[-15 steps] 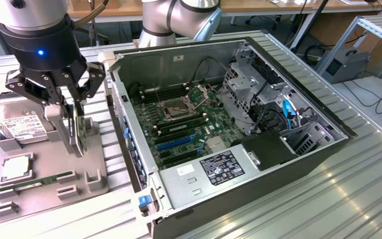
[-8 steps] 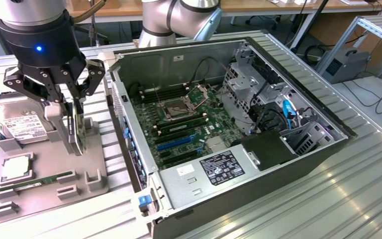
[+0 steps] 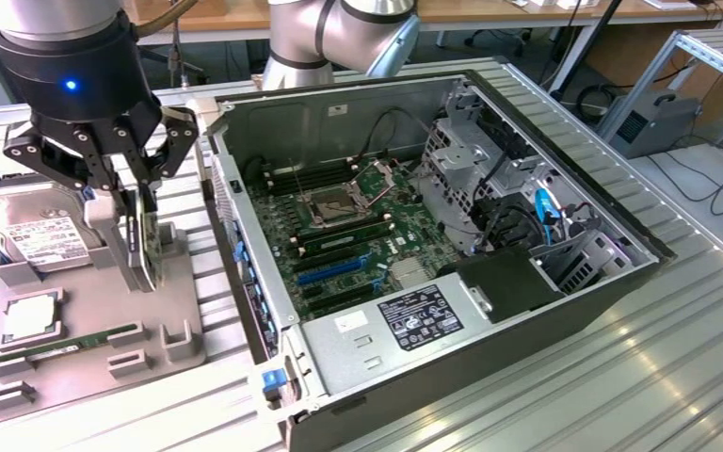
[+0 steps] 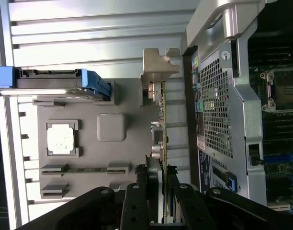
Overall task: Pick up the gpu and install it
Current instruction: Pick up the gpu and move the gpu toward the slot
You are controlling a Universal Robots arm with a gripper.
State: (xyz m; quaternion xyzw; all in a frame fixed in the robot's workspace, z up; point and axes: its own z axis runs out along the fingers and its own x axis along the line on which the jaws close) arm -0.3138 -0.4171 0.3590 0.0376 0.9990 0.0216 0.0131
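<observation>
Gripper (image 3: 127, 209) (image 4: 158, 178) clenched on the top edge of the gpu (image 3: 146, 252) (image 4: 162, 125). Gpu hangs upright above the gray tray (image 3: 98, 315), just beside the open computer case (image 3: 462, 377), on the exterior view's left. Hard drive (image 3: 33, 231) lies on the same tray.

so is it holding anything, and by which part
The gripper grips the graphics card by its upper edge, toward the end away from the metal bracket. The card hangs upright above the gray tray.
</observation>
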